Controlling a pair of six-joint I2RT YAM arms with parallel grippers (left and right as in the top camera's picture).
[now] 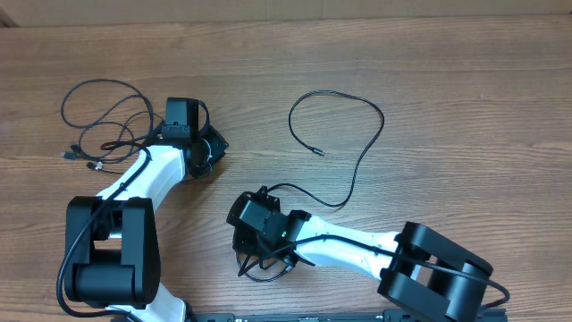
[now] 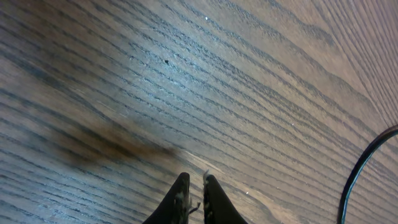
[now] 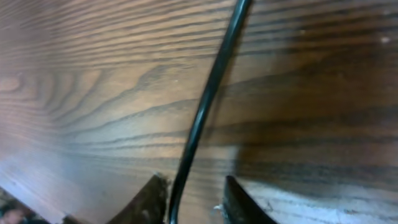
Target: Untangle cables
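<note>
Wooden tabletop [image 2: 186, 74] stretches wide ahead of the closed left jaws; parted right jaws straddle a cable [image 3: 201, 112].

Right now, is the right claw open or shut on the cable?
Open. The right claw has its fingers standing apart, and the cable runs between them with a gap left beside it.

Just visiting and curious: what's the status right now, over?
Left gripper: jaws shut, above the table. Right gripper: jaws open, straddling a black cable, not yet pinching. Nothing seen blocking either arm.
</note>
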